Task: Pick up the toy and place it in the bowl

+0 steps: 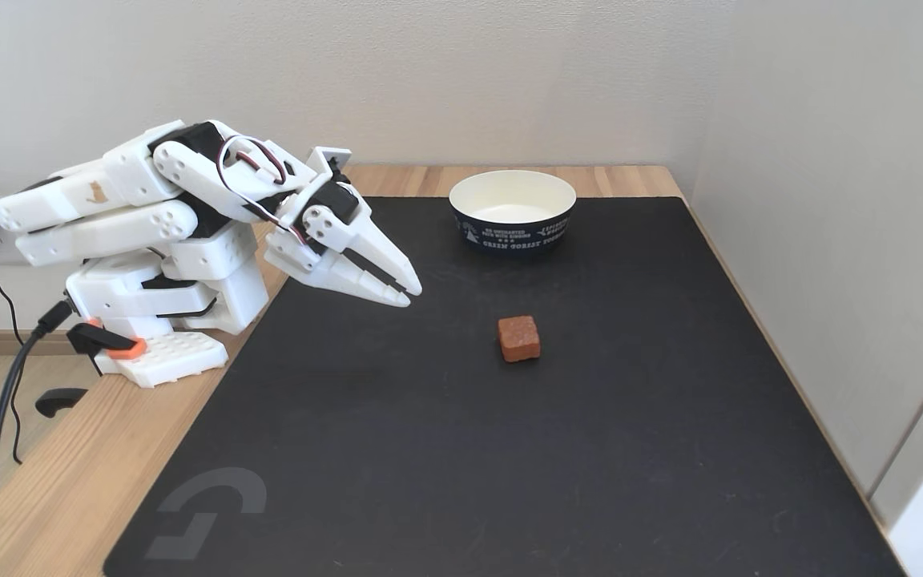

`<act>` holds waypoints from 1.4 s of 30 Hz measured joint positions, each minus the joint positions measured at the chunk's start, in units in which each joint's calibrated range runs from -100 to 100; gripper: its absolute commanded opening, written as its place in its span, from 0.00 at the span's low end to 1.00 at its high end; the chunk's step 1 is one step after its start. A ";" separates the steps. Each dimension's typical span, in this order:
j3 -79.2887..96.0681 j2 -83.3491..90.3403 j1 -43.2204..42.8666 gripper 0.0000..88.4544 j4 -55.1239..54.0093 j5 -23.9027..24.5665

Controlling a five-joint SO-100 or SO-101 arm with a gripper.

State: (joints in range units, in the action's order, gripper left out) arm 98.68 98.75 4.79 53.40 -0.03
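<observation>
The toy [519,338], a small reddish-brown cube with rounded edges, lies on the black mat near its middle. Behind it stands the bowl [513,210], cream-white inside and dark navy outside with white print, with nothing in it. My white gripper [411,294] hangs above the mat's left part, to the left of the toy and a little above it, pointing down and to the right. Its two fingers lie close together with a thin dark slit between them and hold nothing.
A black mat [461,449] covers most of the wooden table [53,481]. The arm's base [165,353] is clamped at the table's left edge, with cables hanging off it. Walls close in at the back and right.
</observation>
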 measured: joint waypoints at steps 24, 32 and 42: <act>0.00 0.00 1.41 0.03 0.00 0.00; 0.00 0.00 1.41 0.03 0.00 0.00; 0.00 0.00 1.41 0.14 0.34 0.00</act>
State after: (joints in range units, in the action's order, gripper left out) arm 98.68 98.75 6.20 53.74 -0.03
